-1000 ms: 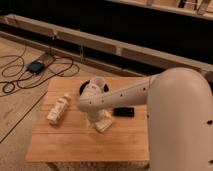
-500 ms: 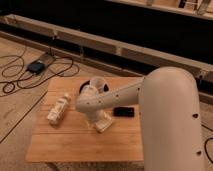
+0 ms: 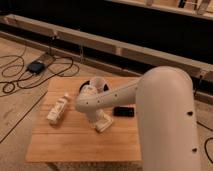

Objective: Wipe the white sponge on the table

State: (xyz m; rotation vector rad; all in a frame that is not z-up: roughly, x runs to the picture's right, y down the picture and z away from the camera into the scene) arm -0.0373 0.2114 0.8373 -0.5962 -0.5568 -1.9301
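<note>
**Station status: gripper down at the sponge, mid-table**

1. Arm. We see the white arm [image 3: 107, 97] reach in from the right. It crosses the table [image 3: 65, 142] toward the left, bends near the far middle of the top, then turns down toward the near side.

2. Gripper. The gripper [image 3: 99, 118] sits low over the middle of the slatted top, just right of the table's centre. We cannot tell whether it is spread or pressed together, since its tip merges with the pale block beneath it.

3. Task object. The white sponge [image 3: 105, 125] lies flat on the wood at the gripper's tip and touches it. Its long side runs at an angle to the slats.

4. Other items on the table.
   - A white bottle [image 3: 58, 108] lies on its side near the left edge, well apart from the sponge.
   - A black flat device [image 3: 123, 111] lies just right of the gripper, close beside the arm.
   - A white cup [image 3: 98, 82] stands near the far edge, partly behind the arm.

5. Floor. Cables [image 3: 15, 82] and a small black box [image 3: 36, 66] lie to the left of the table.
</note>
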